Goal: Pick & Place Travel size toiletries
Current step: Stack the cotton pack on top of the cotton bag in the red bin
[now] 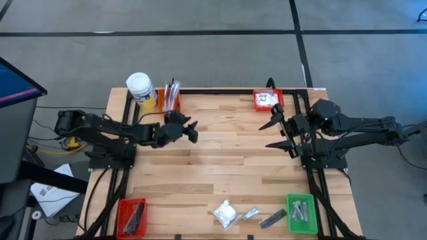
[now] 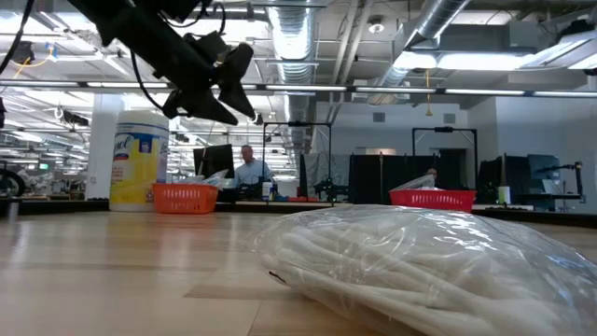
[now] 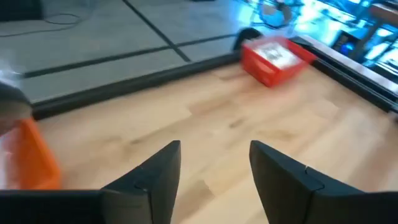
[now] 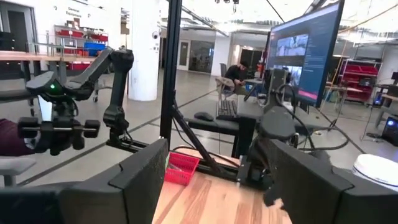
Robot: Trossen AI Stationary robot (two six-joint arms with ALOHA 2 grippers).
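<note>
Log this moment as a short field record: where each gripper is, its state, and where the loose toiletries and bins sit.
left gripper: open, empty, raised near the orange bin
right gripper: open, empty, below the red bin at the far edge
loose items: white packet, silvery sachet, dark bar, all at the near edge
other bins: red bin near left corner, green bin near right
yellow jar: far left corner
</note>
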